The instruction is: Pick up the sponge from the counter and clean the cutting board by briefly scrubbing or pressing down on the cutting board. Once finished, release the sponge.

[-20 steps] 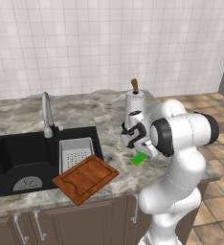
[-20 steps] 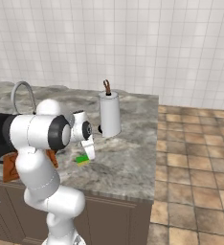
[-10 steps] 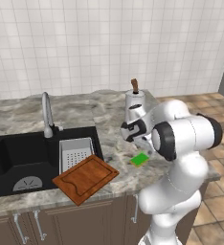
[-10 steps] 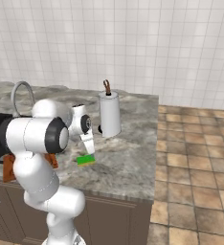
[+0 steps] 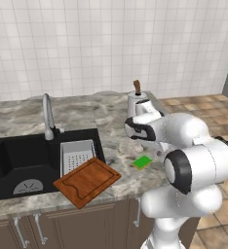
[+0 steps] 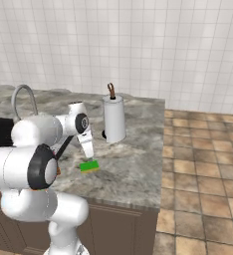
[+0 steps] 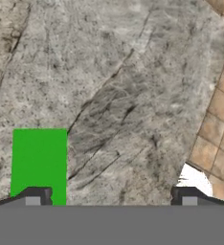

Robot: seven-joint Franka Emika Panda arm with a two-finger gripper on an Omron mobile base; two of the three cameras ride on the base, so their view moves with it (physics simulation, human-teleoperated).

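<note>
The gripper [image 7: 111, 195] is held wide open above the sponge [image 5: 142, 162], which lies near the worktop's [image 5: 116, 146] front edge.

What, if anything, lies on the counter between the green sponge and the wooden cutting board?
Nothing visible does. Bare counter separates the sponge from the cutting board, which overhangs the sink's edge. The open gripper sits just above the sponge.

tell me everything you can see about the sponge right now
The sponge is a small flat rectangular block with a bright green top and a thin yellow layer beneath. It lies flat on the marbled counter, right of the cutting board and apart from it. The open pincer is above it; nothing grips it.
</note>
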